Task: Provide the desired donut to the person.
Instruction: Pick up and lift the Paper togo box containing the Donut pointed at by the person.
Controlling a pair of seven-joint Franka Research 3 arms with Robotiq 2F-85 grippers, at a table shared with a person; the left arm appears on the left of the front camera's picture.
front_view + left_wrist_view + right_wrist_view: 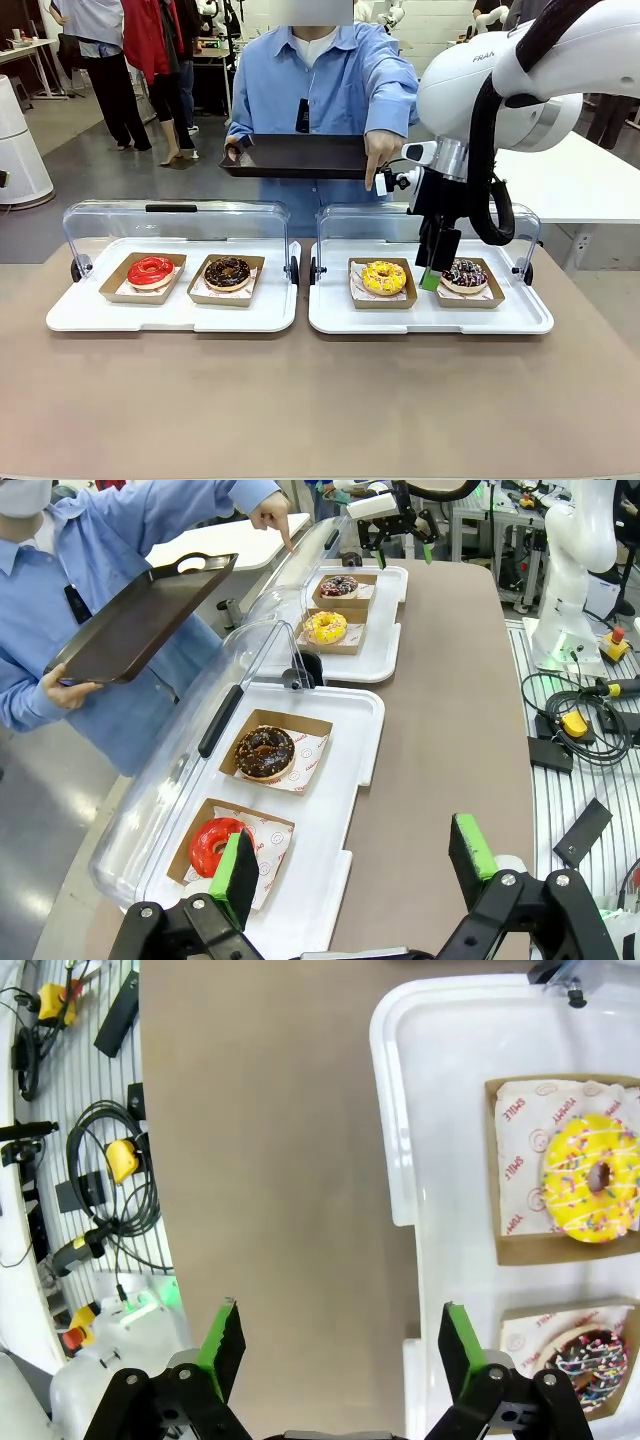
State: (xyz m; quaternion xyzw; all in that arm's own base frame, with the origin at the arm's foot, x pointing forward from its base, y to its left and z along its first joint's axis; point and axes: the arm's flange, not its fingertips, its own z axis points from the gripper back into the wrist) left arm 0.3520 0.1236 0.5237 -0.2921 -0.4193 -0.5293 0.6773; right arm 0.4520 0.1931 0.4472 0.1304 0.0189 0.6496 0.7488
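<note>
The left arm's black, green-padded fingers (238, 875) stand apart and empty, off to the left of the left white plastic tray (170, 315) on the brown bench. That tray has its clear lid (175, 225) raised at the far side. It carries a red-glazed donut (150, 270) on the left and a chocolate-glazed donut (228, 271) on the right, each in a brown card dish. Beyond the bench stands the person in a light blue shirt (300, 85), holding a dark rectangular serving tray (295, 155) in one hand. The other hand (382, 150) points its index finger down over the far side of the right white plastic tray (430, 318), roughly in line with the yellow sprinkled donut (384, 277). The right arm's fingers (430, 278) hang apart, gripping nothing, above that tray's near side. The dark donut with coloured sprinkles (464, 273) lies farthest right.
</note>
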